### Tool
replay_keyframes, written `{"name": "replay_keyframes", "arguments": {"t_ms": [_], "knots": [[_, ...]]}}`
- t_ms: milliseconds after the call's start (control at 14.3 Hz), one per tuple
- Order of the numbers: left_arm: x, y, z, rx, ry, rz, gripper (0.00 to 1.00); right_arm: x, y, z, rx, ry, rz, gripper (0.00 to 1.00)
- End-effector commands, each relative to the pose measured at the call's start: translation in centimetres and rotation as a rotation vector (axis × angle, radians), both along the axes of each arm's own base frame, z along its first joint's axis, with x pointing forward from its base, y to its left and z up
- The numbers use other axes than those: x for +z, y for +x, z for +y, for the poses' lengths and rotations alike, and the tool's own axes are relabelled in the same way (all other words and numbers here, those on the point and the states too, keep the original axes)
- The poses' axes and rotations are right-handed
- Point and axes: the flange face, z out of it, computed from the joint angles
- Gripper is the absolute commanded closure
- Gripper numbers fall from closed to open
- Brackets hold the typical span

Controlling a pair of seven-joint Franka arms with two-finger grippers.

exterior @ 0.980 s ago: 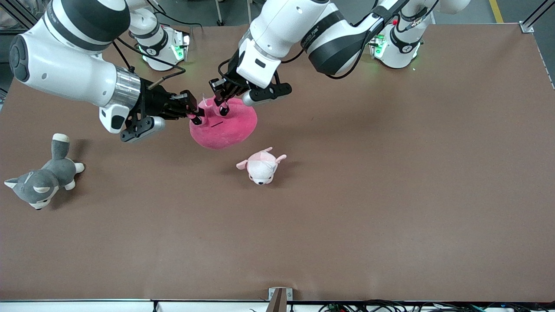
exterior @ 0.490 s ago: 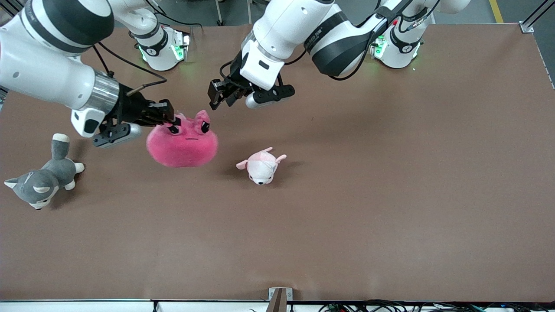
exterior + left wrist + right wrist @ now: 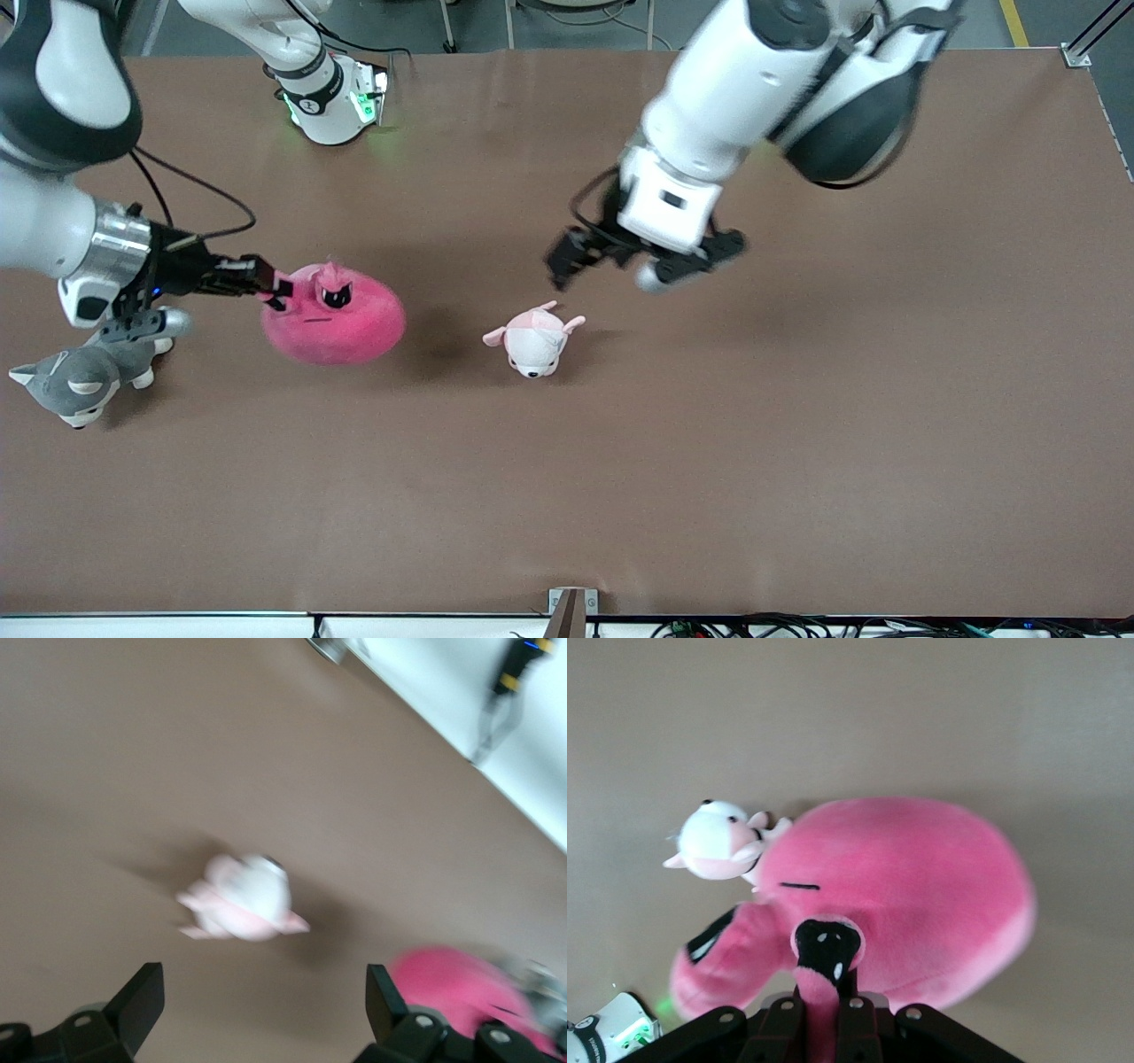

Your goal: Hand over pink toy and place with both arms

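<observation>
The pink toy, a round hot-pink plush with black angry eyes, hangs from my right gripper over the table near the right arm's end. The right gripper is shut on one of the toy's ears; in the right wrist view the ear sits pinched between the fingers and the toy's body hangs below. My left gripper is open and empty, up over the table's middle above the pale pink-and-white plush. In the left wrist view its fingers stand wide apart and the pink toy shows at the edge.
A small pale pink-and-white plush animal lies on the table's middle, also in the left wrist view. A grey-and-white plush dog lies at the right arm's end, just under the right wrist.
The left gripper let go of the pink toy and pulled away toward the left arm's end. The right gripper carried the toy toward the right arm's end and nearer the front camera.
</observation>
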Motion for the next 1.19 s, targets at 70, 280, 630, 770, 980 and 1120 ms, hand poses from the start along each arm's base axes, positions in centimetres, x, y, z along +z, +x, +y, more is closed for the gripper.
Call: {"name": "replay_keyframes", "arguments": {"t_ms": [70,280,630,770,980,1120], "knots": [[0.7,2.0,7.8,-0.049,0.208,-0.011,0.00,-4.5,2.7,-4.5,0.006,0.043,0.017,0.95],[2.1,3.3,15.3,-0.054,0.306,0.025,0.00,-8.3,3.9,-6.8,0.017,0.096,0.034,0.95],[4.6,3.2,23.1,-0.169,0.375,0.047,0.00,-13.7,4.9,-9.1,0.014,0.195,0.053,0.95],[5.1,2.5,25.3,-0.223,0.397,0.087,0.00,-14.0,4.9,-9.1,0.014,0.196,0.057,0.95],[5.6,2.0,28.7,-0.262,0.390,0.137,0.00,-15.4,4.9,-9.0,0.015,0.201,0.079,0.95],[6.8,0.6,30.0,-0.303,0.419,0.119,0.00,-16.0,5.0,-9.0,0.014,0.203,0.086,0.95]]}}
